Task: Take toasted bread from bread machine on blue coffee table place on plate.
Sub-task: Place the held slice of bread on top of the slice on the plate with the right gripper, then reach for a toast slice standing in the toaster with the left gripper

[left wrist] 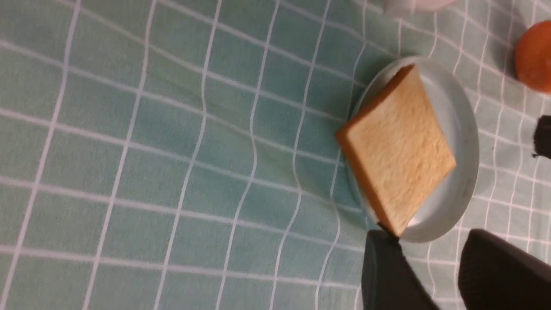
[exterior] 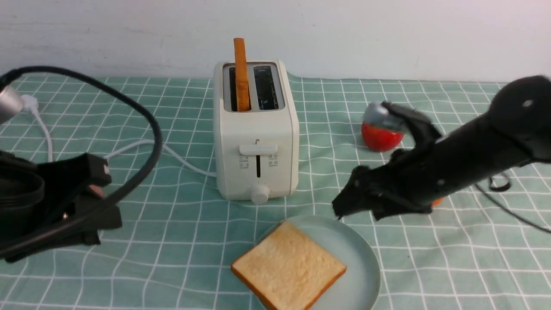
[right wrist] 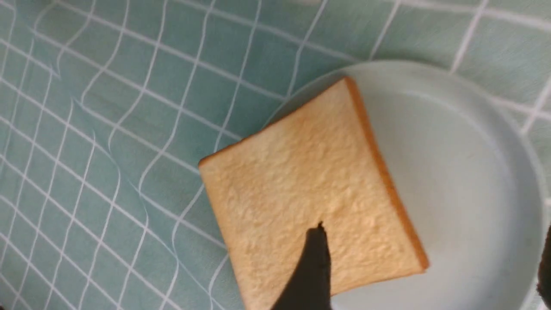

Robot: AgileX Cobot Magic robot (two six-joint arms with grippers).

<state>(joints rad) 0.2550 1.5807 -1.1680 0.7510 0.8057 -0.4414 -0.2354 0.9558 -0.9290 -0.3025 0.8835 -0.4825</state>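
Front view first: the bread machine [exterior: 256,142] sits mid-way back on the blue coffee table [exterior: 172,241], with its white cord [exterior: 181,161] trailing off to the robot's left. The upright toast slice [exterior: 241,73] pokes out of the left slot. The flat toast slice [exterior: 288,267] lies on the plate [exterior: 357,254], just in front of the bread machine, with one corner hanging over the rim on the robot's left. The right gripper [exterior: 340,206] hovers over the plate's far right edge. It's pretty blurry here, so I can't judge its gap from this angle. The left gripper [exterior: 107,196] is way off to the left, well apart from the plate, fingers spread and empty. A red apple [exterior: 381,129] sits to the right of the bread machine.

Left wrist view: the flat toast slice [left wrist: 398,150] is on the plate [left wrist: 460,129]. The left gripper [left wrist: 430,236] shows two dark fingers [left wrist: 387,275] with a clear gap between them, holding nothing. One fingertip looks just beside the plate rim. An orange round thing [left wrist: 536,56] shows at the edge.

Right wrist view: looking down on the flat toast slice [right wrist: 310,189], which overhangs the plate [right wrist: 465,172] onto the cloth. The right gripper [right wrist: 432,241] is spread wide and empty, with one of its fingers [right wrist: 314,271] over the slice.
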